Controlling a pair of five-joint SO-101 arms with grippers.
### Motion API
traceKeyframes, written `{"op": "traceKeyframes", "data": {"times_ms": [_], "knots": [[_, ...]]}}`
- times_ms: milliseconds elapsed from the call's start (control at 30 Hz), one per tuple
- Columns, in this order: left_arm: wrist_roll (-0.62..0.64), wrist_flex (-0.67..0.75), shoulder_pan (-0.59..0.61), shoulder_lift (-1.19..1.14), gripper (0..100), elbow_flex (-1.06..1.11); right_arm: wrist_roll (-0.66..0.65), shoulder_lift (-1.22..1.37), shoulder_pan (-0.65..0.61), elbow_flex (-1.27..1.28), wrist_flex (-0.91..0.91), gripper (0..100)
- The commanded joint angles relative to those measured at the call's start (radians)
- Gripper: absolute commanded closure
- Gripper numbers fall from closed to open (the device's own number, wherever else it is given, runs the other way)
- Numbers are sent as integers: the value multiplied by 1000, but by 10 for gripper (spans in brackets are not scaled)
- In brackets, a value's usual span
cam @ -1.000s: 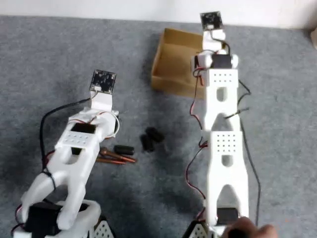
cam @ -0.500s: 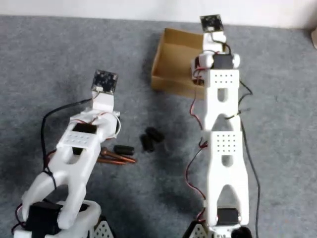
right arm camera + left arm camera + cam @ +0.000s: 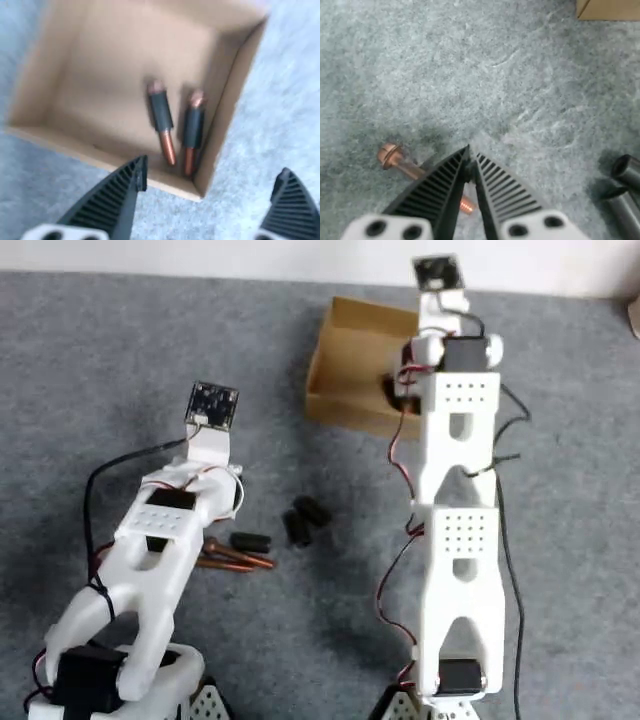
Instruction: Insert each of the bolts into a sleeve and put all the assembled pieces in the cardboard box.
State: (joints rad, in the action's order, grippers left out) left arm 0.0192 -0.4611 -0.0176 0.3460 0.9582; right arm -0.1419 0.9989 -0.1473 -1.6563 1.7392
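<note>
The right pincer [image 3: 214, 167] hangs wide apart over the cardboard box [image 3: 235, 95] at the far edge of the worktop [image 3: 120, 350]; two assembled pieces [image 3: 161, 120] lie inside by one wall. The left pincer [image 3: 471, 159], fingers together, hangs over a loose bolt [image 3: 395, 157] mid-worktop, with sleeves [image 3: 625, 172] near.

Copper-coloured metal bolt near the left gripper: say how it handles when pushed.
Round-shanked, the copper-coloured metal bolt probably rolls, curving around its wider flanged head. The rough grey carpet likely slows it. It looks rigid.
</note>
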Motion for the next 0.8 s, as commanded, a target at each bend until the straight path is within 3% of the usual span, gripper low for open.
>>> {"op": "traceKeyframes", "data": {"times_ms": [0,267,400,567,767], "knots": [[3,20,-21,4,993,-41,77,-197,16,-90,27,649],[8,20,-13,12,993,-41,107,-539,-35,-4,28,649],[9,18,1,13,993,-44,106,-783,-67,189,28,649],[9,-25,25,117,993,-30,106,-1138,-177,624,27,649],[94,-140,170,493,992,76,51,-1524,-372,1359,-25,649]]}}
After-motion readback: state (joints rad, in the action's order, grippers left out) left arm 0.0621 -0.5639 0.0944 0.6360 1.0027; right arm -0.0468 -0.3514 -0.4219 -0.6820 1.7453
